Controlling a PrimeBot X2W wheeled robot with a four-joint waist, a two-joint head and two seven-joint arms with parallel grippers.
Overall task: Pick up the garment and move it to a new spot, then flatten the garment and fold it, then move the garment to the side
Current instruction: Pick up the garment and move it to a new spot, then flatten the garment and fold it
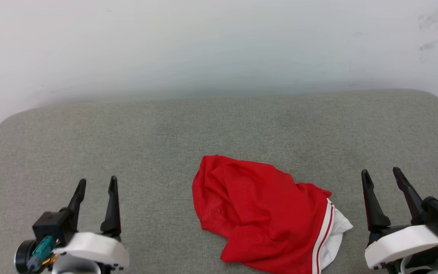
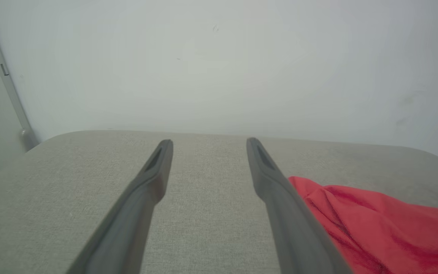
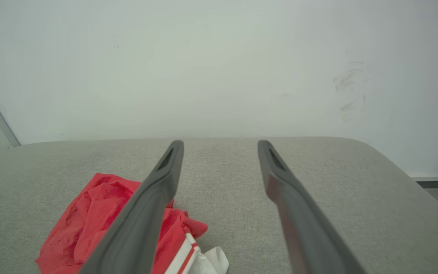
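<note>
The garment (image 1: 264, 213) lies crumpled on the grey cushioned surface (image 1: 165, 133), near the front and right of middle. It is red, with a white sleeve and red-white trim at its right end. My left gripper (image 1: 96, 184) is open at the lower left, well clear of the cloth. At the lower right my right gripper (image 1: 381, 174) is open too, just right of the white sleeve. The left wrist view has the garment (image 2: 378, 228) to the right of my open left gripper (image 2: 209, 142). In the right wrist view the garment (image 3: 89, 224) sits left of my open right gripper (image 3: 221, 144).
A pale wall (image 1: 219, 45) rises right behind the grey surface. The surface has rounded back corners, and its right edge drops off near a low ledge (image 3: 435, 178). Bare grey fabric stretches to the left of the garment and behind it.
</note>
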